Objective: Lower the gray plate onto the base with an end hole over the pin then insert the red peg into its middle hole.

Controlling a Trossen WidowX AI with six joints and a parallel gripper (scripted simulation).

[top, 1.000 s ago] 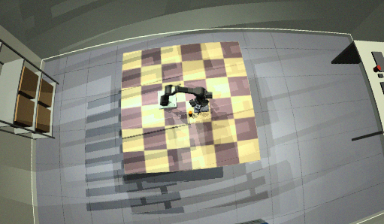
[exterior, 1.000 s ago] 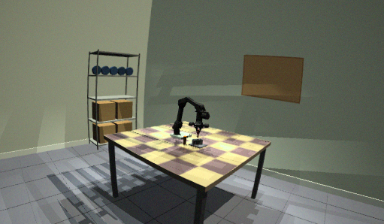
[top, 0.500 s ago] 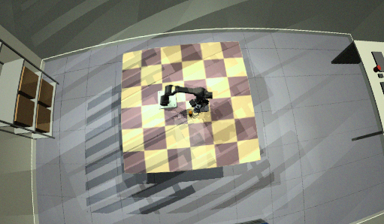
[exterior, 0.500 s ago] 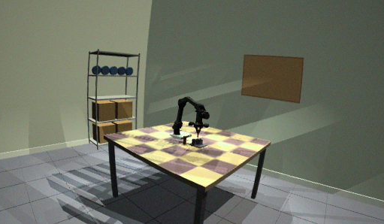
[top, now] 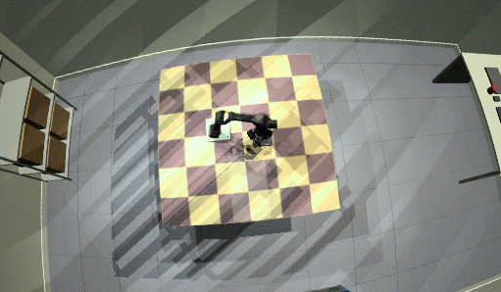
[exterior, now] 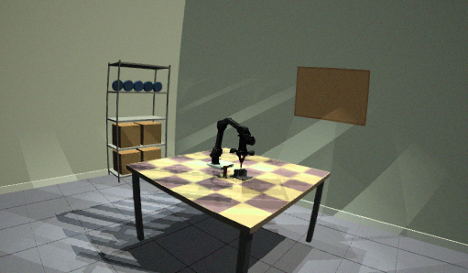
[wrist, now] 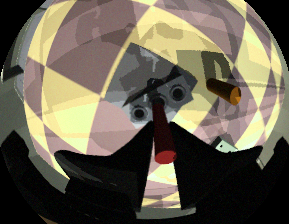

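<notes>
Red cylindrical peg (wrist: pixel 161 131) clamped in the end effector (wrist: pixel 164 163), long axis pointing away toward the flat gray three-hole plate (wrist: pixel 156 83) directly beyond its tip on the desk (wrist: pixel 75 123); tip looks lined up on the middle hole, so push along that axis.

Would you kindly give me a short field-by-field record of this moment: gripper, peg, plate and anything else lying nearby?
gripper: shut on the red peg
red peg: held between the fingers, far end pointing down at the plate's middle hole
gray plate: lying on the base, side holes visible either side of the peg
orange cylinder: lying on the table right of the plate, untouched
table: checkered top
</notes>
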